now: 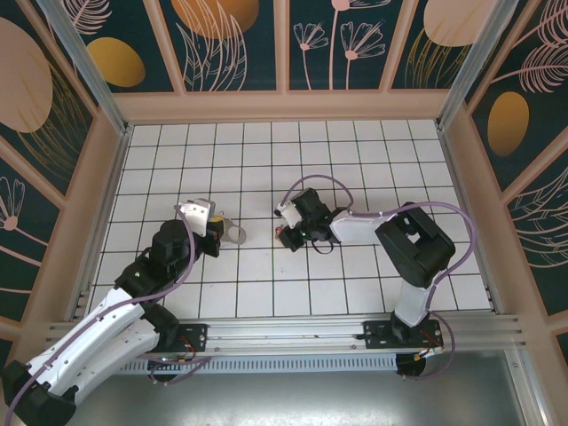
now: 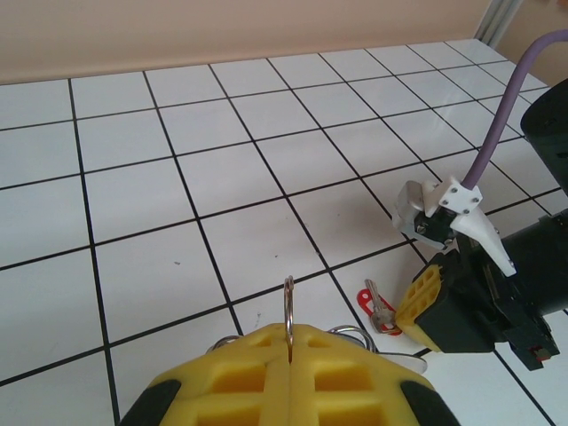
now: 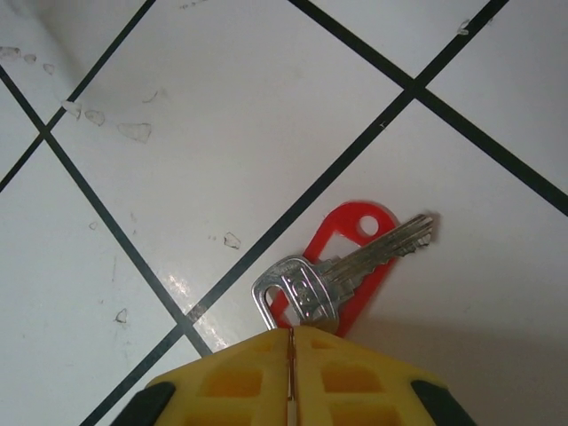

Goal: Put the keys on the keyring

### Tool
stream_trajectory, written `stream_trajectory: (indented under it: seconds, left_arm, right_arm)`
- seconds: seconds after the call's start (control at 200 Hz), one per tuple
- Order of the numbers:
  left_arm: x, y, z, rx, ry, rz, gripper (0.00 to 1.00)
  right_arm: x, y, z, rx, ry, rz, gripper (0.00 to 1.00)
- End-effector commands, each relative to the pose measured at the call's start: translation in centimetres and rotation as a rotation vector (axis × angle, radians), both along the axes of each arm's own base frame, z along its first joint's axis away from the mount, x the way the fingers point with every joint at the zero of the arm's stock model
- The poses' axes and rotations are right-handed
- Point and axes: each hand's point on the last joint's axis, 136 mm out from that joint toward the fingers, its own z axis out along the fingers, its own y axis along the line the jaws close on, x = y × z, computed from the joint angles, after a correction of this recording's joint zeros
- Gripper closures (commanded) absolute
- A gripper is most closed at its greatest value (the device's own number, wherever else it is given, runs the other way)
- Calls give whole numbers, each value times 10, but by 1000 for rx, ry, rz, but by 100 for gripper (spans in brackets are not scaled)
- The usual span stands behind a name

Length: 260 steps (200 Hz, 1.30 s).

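A silver key [image 3: 312, 288] lies flat on a white tile, resting on a red tag [image 3: 349, 229]. My right gripper [image 3: 291, 344] is shut, and its yellow fingertips cover the lower edge of the key's head. The key is not between the fingers. From above, the red key [image 1: 280, 232] sits at the right gripper [image 1: 288, 235] near the floor's middle. My left gripper [image 2: 290, 335] is shut on the keyring [image 2: 288, 302], with one thin metal ring standing upright out of the seam. In the left wrist view the key [image 2: 376, 308] lies just right of that ring. The keyring [image 1: 234, 233] pokes out beyond the left gripper [image 1: 219, 233].
The white tiled floor [image 1: 266, 160] is walled by tan wooden sides [image 1: 284, 105]. The right arm's black body and purple cable [image 2: 497, 133] fill the right of the left wrist view. Open tiles lie behind both grippers.
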Motion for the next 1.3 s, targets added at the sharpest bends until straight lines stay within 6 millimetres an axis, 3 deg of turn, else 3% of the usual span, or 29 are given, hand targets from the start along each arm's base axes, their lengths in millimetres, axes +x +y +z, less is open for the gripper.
stream_trajectory:
  seconds: [0.0,0.29,0.586,1.296]
  left_arm:
    - [4,-3,24,-40,-70,-9,100]
    - [4,-5,23,-42,-68,-17,100]
    - [2,-5,23,-48,-70,-21,100]
    - [2,-4,25,-48,-75,-20,100]
  right_arm:
    - [5,-1,4,2,-18,-29,87]
    - [3,-8,16,16,-30,-49,76]
    - [-10,-13,12,41,-13,-30,76]
    - [-19,-4,11,180,-126,72,79]
